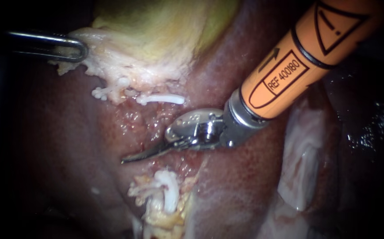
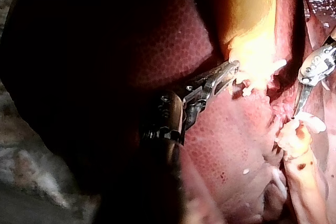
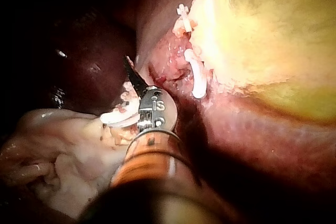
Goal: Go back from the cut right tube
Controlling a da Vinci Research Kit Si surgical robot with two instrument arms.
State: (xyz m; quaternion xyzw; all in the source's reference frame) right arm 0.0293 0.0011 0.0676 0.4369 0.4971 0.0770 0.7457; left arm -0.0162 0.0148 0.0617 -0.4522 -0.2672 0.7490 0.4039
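My right instrument (image 1: pixel 130 158), on an orange shaft from the upper right, holds its thin blades together over the raw liver bed. They lie in the gap between two cut tube ends and touch neither. The upper stump carries a white clip (image 1: pixel 161 98) under the gallbladder (image 1: pixel 156 26). The lower stump carries white clips (image 1: pixel 169 190). My left instrument (image 1: pixel 78 48) is shut on the pale tissue at the gallbladder's edge, as the left wrist view also shows (image 2: pixel 231 72). In the right wrist view the blades (image 3: pixel 131 75) point past the clipped lower stump (image 3: pixel 113 117).
The liver (image 1: pixel 59 146) surrounds the bed on both sides. Another small white clip (image 1: pixel 105 92) sits left of the upper stump. Pale fatty tissue (image 1: pixel 305 146) lies to the right, under the orange shaft.
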